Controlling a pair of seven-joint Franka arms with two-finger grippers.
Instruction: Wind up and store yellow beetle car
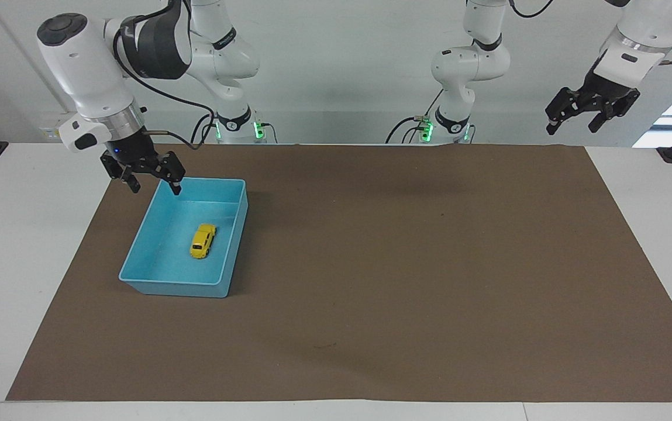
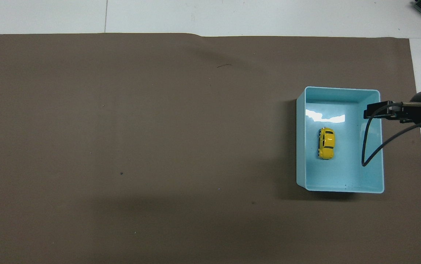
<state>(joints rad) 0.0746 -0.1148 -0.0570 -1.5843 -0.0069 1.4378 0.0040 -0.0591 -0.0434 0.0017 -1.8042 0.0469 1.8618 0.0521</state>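
A white surface is seen from two high cameras, most of it covered by a large brown mat. A pale grey wall stands at the robots' end, where two white arm bases with small green lights are mounted.

Toward the right arm's end of the mat a light-blue bin is set, rectangular and open-topped. The yellow beetle car rests on its wheels on the bin's floor, about midway along, nearer the wall that faces the middle of the mat, touching none of the walls.

The right claw is held in the air over the bin's outer rim, nearer the end away from the robots, its fingers spread and nothing between them. A dark cable is looped from its wrist.

The left claw is held high past the left arm's end of the mat, well apart from the bin, its fingers spread and empty; this arm waits.

The rest of the mat is bare apart from a few small marks. A strip of white surface is left around the mat's edges, widest at the two ends.
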